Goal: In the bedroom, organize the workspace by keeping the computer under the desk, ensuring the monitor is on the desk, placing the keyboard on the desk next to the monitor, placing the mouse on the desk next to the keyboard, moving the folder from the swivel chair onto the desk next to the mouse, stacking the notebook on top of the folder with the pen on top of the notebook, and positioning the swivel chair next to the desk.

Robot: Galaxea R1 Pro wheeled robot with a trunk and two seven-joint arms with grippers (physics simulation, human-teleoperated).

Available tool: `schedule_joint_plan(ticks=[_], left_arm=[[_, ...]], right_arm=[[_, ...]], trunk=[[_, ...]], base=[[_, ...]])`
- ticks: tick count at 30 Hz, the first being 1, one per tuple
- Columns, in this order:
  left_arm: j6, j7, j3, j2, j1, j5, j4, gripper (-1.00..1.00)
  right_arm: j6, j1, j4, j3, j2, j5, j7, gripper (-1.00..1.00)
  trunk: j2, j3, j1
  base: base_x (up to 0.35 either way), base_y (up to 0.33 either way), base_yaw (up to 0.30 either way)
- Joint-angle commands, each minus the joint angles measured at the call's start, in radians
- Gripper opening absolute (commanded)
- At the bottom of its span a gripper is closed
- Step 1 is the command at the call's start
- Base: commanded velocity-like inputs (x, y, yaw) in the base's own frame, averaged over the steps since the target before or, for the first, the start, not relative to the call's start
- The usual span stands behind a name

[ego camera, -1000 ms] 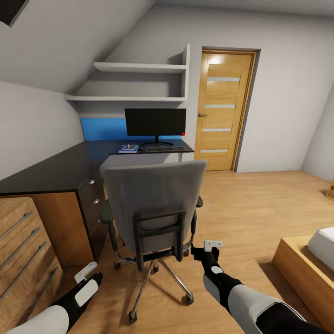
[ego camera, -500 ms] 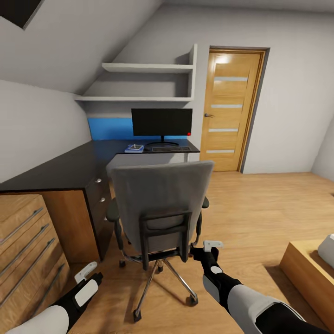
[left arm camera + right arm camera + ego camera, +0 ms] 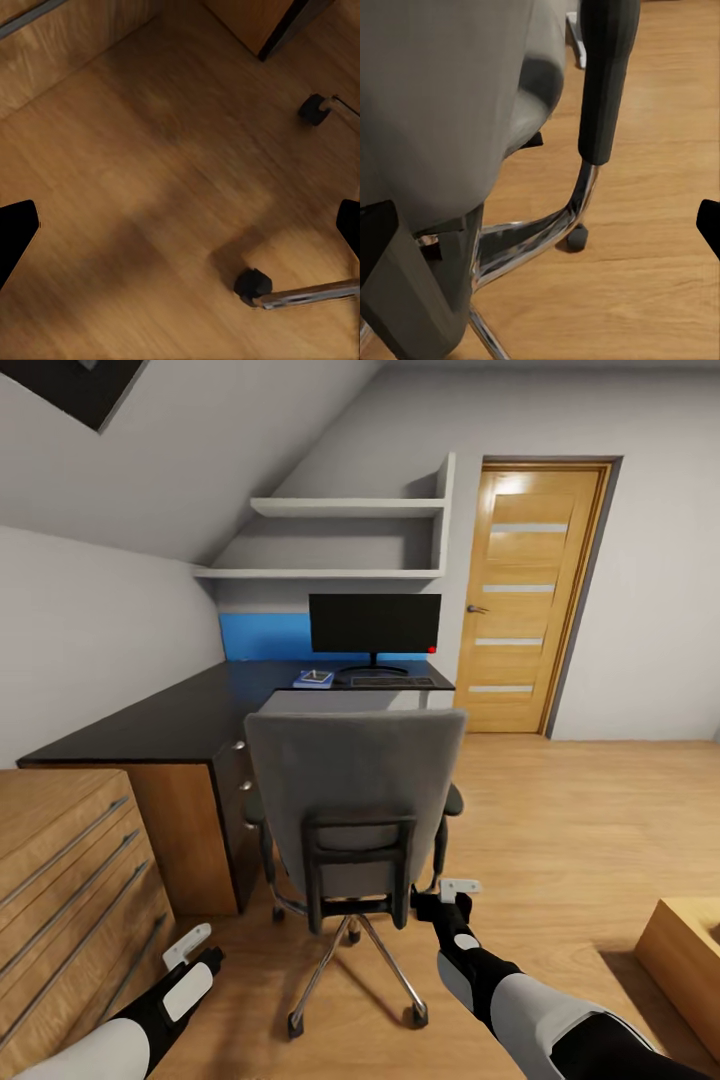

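Head view: grey swivel chair (image 3: 355, 780) faces dark desk (image 3: 180, 715), back toward robot. Monitor (image 3: 374, 623), keyboard (image 3: 391, 682), notebook (image 3: 313, 679) on desk far end. Left gripper (image 3: 187, 950) low over floor; right gripper (image 3: 452, 890) near chair base.
Left wrist: fingertips wide apart, empty; chair castor (image 3: 253, 285) on floor (image 3: 150, 195).
Right wrist: fingertips wide apart, empty; chair armrest (image 3: 604, 75) close ahead.

We face a room with grey walls (image 3: 650, 580) and a sloped ceiling (image 3: 230, 440) descending to the left. The floor (image 3: 580, 810) is light wood plank. A wooden door (image 3: 530, 595) with four frosted panels stands closed in the far wall. Two white shelves (image 3: 330, 540) are mounted left of it, above a blue panel (image 3: 265, 636). We note a wooden drawer unit (image 3: 70, 890) at near left.
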State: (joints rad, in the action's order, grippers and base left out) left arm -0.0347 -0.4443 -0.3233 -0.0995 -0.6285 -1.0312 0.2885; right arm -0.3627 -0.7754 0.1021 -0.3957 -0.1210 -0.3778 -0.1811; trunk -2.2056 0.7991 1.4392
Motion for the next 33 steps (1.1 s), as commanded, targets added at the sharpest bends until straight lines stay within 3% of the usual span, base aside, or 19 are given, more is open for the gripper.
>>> schedule_joint_plan(ticks=[1,14,24,33], left_arm=[[-0.004,-0.005,-0.009,-0.001,0.000,-0.010,0.001,1.00],[-0.004,-0.005,-0.023,0.000,0.000,-0.010,0.001,1.00],[-0.004,-0.005,-0.034,0.016,0.000,-0.009,0.001,1.00],[-0.004,-0.005,-0.072,0.017,0.000,-0.010,0.001,1.00]], right_arm=[[-0.002,-0.001,-0.001,-0.011,0.000,-0.006,-0.004,1.00],[-0.002,-0.001,0.001,-0.011,0.000,-0.006,-0.003,1.00],[-0.005,-0.001,0.000,-0.011,0.001,-0.006,-0.003,1.00],[-0.009,-0.001,-0.001,-0.011,0.001,-0.005,-0.003,1.00]], trunk=[[0.000,0.001,0.000],[0.000,0.001,0.000],[0.000,0.001,0.000],[0.000,0.001,0.000]], base=[[0.000,0.000,0.143],[-0.056,0.047,0.026],[-0.038,0.052,0.000],[-0.001,0.118,0.000]])
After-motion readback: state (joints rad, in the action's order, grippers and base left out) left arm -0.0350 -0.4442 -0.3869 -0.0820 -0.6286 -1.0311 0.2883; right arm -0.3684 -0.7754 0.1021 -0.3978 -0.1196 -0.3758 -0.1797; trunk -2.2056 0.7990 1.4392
